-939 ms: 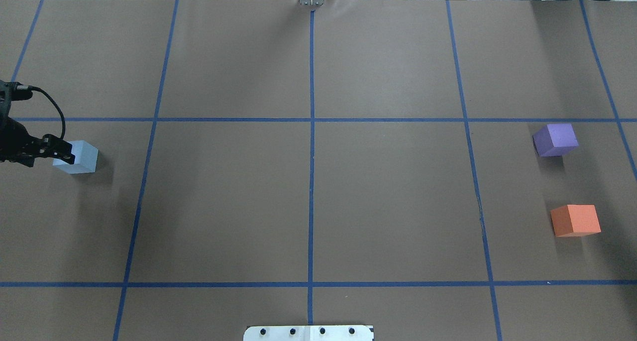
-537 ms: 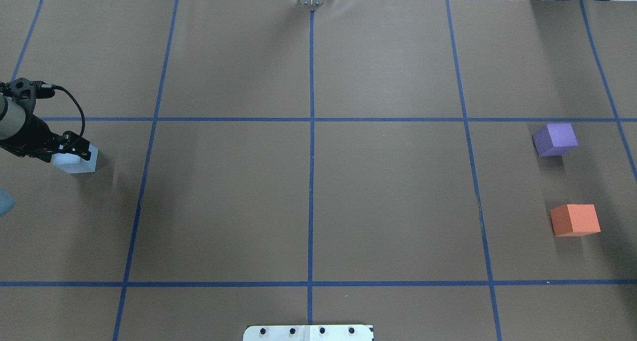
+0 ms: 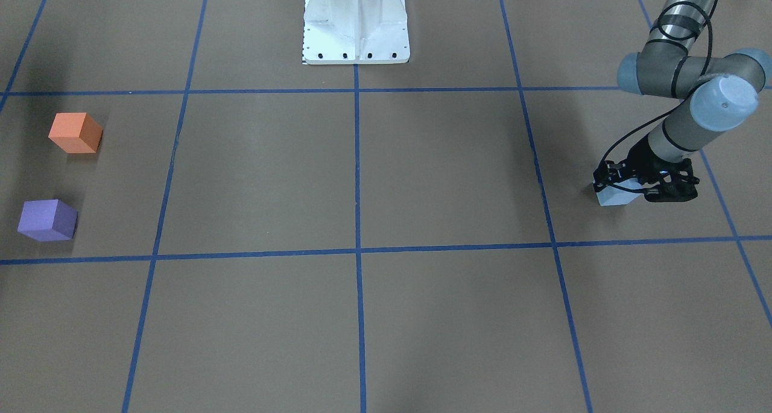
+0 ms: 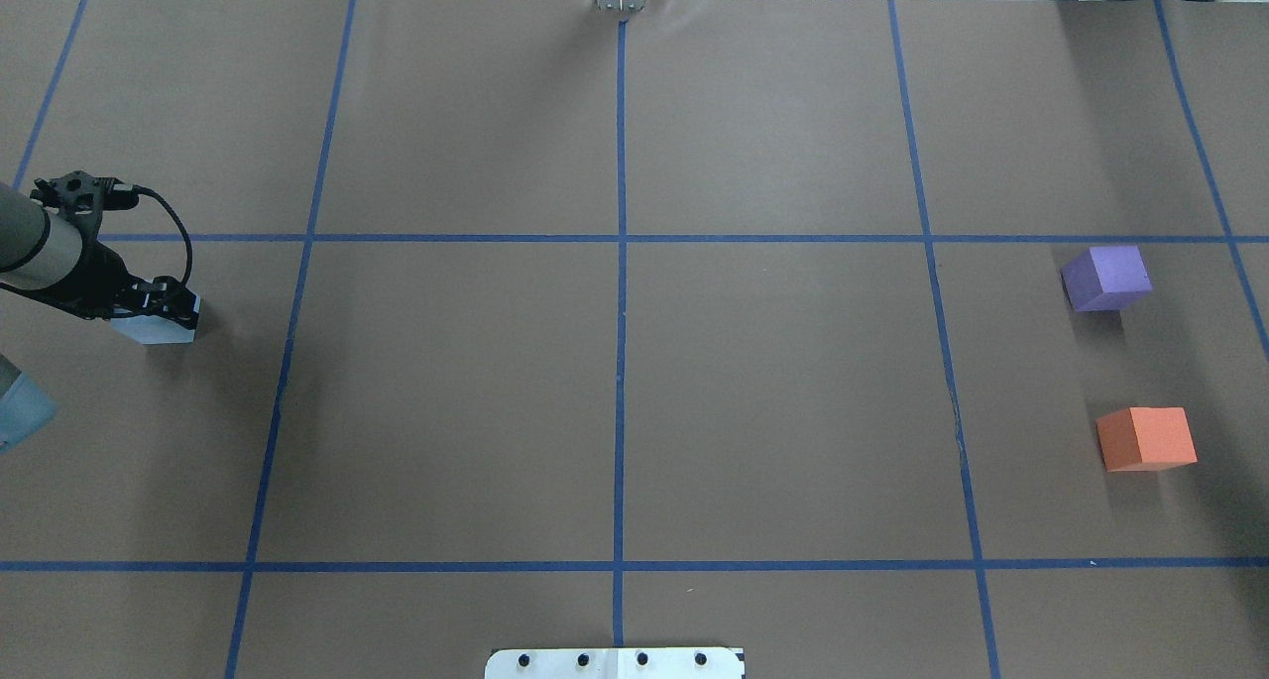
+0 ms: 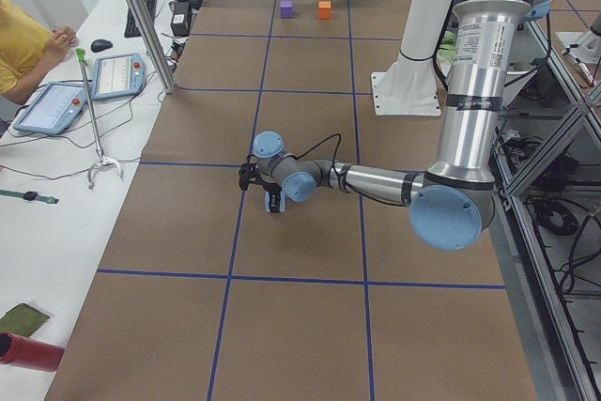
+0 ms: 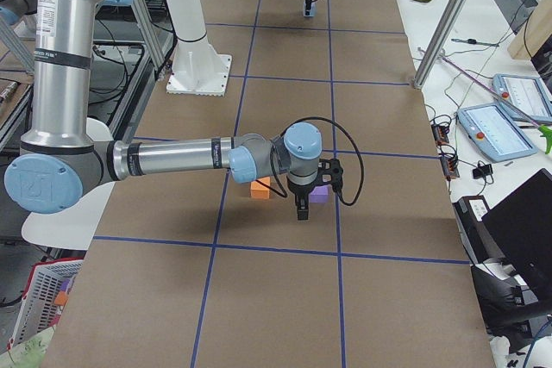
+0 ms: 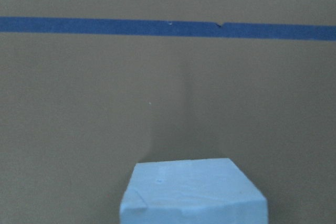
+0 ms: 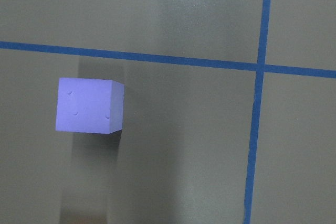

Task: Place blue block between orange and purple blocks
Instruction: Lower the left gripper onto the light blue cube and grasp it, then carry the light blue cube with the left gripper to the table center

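The light blue block (image 4: 151,331) sits at the table's far left, also in the front view (image 3: 616,197) and at the bottom of the left wrist view (image 7: 191,195). My left gripper (image 4: 164,302) is low over its top, fingers open on either side; it also shows in the front view (image 3: 642,185). The purple block (image 4: 1107,278) and the orange block (image 4: 1147,438) sit apart at the far right. My right gripper (image 6: 299,206) shows only at the top edge of the exterior left view and in the exterior right view, hanging beside the purple block (image 6: 321,195); I cannot tell if it is open. The right wrist view shows the purple block (image 8: 89,105).
Blue tape lines (image 4: 620,263) divide the brown table into squares. The robot's white base plate (image 3: 356,24) stands at mid-table on the robot's side. A side bench with tablets (image 5: 56,105) and a seated person (image 5: 23,39) runs along the far edge.
My left gripper has come down, from above the blue block to around it. The blocks have not moved.
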`<move>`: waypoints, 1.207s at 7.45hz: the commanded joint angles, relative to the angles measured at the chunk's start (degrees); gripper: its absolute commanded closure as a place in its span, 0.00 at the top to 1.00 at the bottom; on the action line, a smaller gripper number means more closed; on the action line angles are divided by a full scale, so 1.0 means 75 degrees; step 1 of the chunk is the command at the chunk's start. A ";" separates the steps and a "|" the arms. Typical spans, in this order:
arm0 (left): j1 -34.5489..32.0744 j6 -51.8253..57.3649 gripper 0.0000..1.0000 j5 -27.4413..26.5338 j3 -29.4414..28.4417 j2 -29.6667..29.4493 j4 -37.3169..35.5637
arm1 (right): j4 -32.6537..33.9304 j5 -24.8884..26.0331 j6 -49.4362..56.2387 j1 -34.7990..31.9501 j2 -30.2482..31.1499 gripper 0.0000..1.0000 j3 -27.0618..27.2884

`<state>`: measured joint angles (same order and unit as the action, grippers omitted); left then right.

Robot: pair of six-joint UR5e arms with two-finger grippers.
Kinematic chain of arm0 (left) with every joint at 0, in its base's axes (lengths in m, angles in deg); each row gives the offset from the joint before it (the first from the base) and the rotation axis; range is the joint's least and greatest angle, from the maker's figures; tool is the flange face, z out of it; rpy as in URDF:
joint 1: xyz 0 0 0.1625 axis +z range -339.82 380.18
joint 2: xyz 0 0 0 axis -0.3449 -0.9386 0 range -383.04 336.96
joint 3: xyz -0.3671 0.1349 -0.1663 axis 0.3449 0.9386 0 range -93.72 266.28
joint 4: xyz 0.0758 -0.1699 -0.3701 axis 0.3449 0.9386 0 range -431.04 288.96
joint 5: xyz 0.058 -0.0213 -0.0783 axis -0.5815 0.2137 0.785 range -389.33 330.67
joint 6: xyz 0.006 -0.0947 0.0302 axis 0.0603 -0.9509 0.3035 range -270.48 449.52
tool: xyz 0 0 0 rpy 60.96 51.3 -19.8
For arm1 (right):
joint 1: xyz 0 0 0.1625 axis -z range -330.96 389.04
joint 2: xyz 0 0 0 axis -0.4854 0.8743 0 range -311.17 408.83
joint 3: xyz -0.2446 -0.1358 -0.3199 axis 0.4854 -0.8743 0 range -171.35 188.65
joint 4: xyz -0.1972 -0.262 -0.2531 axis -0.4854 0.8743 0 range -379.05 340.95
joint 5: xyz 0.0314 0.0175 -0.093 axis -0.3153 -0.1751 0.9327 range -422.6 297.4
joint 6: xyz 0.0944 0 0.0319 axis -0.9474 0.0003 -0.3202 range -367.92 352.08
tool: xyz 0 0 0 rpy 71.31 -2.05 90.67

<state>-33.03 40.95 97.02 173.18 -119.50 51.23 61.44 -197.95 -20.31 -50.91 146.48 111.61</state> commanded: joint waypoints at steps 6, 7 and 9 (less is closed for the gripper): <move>0.2587 -0.2019 0.00 -0.1207 0.0988 -0.4521 -0.3917 | 0.0003 0.0012 0.0023 0.0008 -0.0012 1.00 -0.0005; 0.3290 -0.2055 0.00 -0.2026 0.0569 -0.5319 -0.4345 | 0.0003 0.0012 0.0012 0.0008 -0.0024 1.00 -0.0005; 0.3659 -0.2847 0.00 -0.2257 -0.1789 -0.7298 -0.4291 | 0.0003 0.0012 0.0000 0.0008 -0.0047 1.00 -0.0005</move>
<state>-8.14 23.37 81.83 170.72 -164.71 19.72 61.46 -197.87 -20.24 -50.85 146.20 111.56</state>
